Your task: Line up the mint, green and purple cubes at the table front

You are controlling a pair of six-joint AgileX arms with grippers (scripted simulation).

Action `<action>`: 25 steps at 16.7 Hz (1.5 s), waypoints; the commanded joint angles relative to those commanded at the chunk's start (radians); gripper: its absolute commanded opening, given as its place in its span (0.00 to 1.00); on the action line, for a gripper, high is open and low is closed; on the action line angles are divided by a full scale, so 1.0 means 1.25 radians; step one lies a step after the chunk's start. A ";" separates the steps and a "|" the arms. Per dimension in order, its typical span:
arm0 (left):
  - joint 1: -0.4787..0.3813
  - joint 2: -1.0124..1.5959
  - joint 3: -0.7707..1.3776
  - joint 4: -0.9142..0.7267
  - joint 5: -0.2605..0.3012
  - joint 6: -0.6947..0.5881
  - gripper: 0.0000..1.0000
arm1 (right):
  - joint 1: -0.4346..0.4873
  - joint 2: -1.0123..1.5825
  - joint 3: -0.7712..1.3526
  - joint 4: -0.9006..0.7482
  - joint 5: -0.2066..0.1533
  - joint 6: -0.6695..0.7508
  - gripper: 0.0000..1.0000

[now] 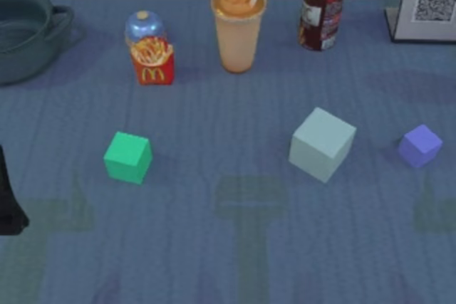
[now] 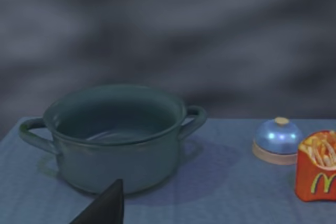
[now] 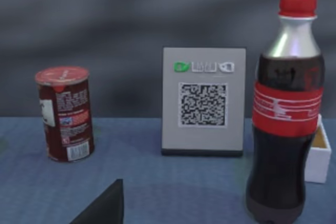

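On the woven blue-grey table [image 1: 214,247] sit a vivid green cube [image 1: 128,157], a pale mint cube [image 1: 322,144], a violet cube [image 1: 420,146], a dark teal pot [image 2: 118,137], and a red fries box [image 1: 153,62] with a yellow logo.

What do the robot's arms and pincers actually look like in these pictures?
Little shows. The left arm is a matte black, blocky shape at the top view's left edge, with no markings or cables visible. Each wrist view shows just one black, wedge-shaped tip of a finger. The right arm is out of the top view.
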 joint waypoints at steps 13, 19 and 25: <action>0.000 0.000 0.000 0.000 0.000 0.000 1.00 | 0.037 0.547 0.452 -0.299 -0.002 -0.116 1.00; 0.000 0.000 0.000 0.000 0.000 0.000 1.00 | 0.067 1.098 0.826 -0.566 0.002 -0.218 1.00; 0.000 0.000 0.000 0.000 0.000 0.000 1.00 | 0.091 1.502 1.139 -0.778 0.005 -0.300 1.00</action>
